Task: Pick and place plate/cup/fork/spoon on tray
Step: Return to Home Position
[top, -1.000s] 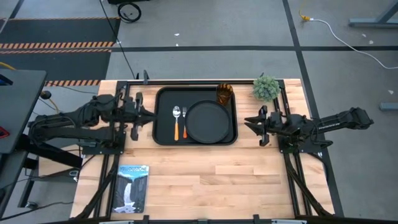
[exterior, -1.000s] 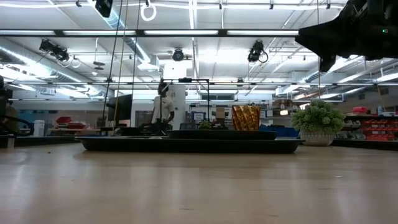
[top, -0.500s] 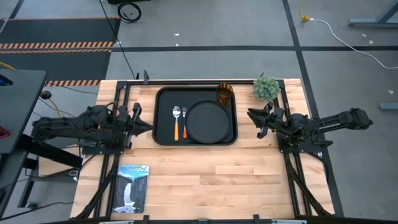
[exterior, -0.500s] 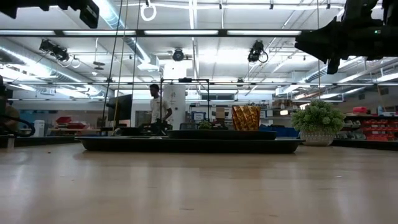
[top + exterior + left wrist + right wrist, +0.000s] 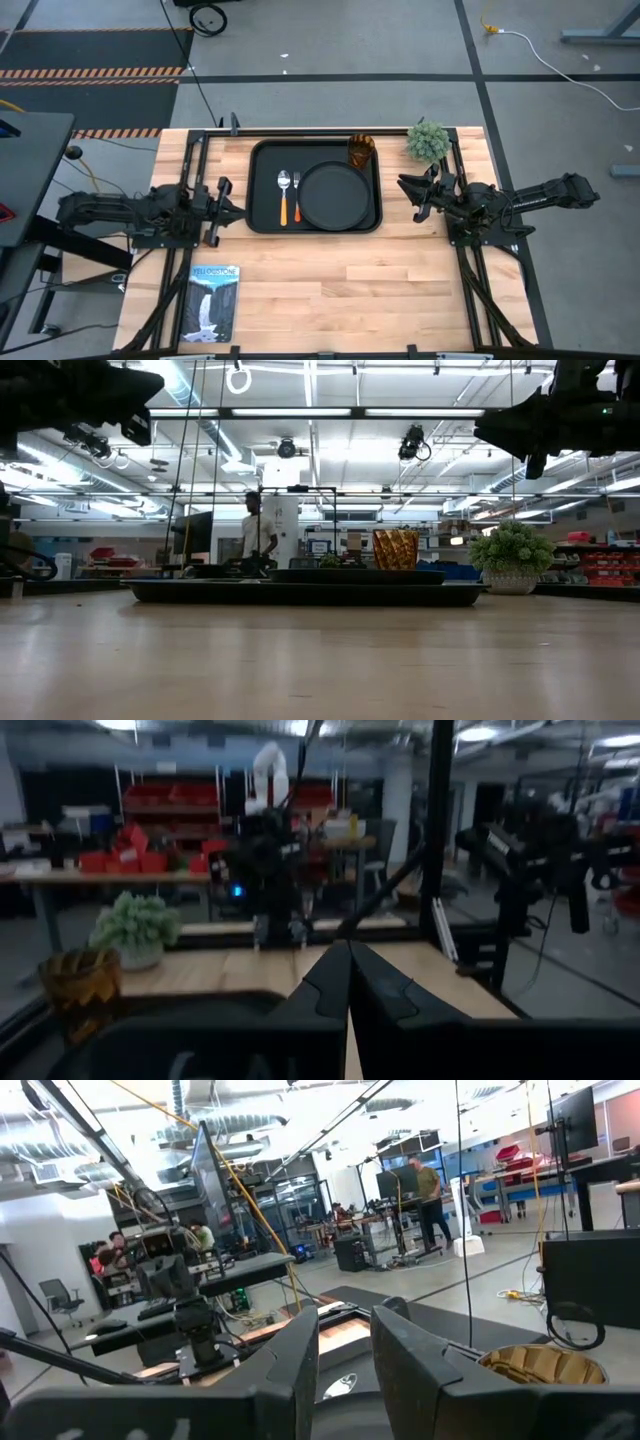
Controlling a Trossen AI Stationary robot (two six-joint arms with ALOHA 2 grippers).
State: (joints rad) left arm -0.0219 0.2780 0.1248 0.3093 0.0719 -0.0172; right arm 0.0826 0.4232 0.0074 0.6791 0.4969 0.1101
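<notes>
The black rectangular tray (image 5: pixel 262 190) lies at the table's far middle. On it rest the round black plate (image 5: pixel 335 195), the amber cup (image 5: pixel 361 152) upright in its far right corner, and the spoon (image 5: pixel 283 181) and fork (image 5: pixel 296 184) side by side left of the plate. My left gripper (image 5: pixel 241 208) hovers shut just left of the tray and holds nothing. My right gripper (image 5: pixel 403 185) hovers right of the tray, its fingers a little apart and empty. In the low view the tray (image 5: pixel 300 593) and cup (image 5: pixel 396 548) show across the table.
A small potted plant (image 5: pixel 428 141) stands at the far right corner, just beyond my right arm. A booklet with a waterfall picture (image 5: pixel 214 303) lies at the near left. Black frame rails run along the table's left, right and far sides. A person (image 5: pixel 255 530) stands in the room behind.
My left arm has drawn back toward the table's left edge and come lower; its gripper has shifted a little toward the near edge beside the tray. My right gripper has drawn slightly back from the tray and turned a little. The things on the tray have stayed put.
</notes>
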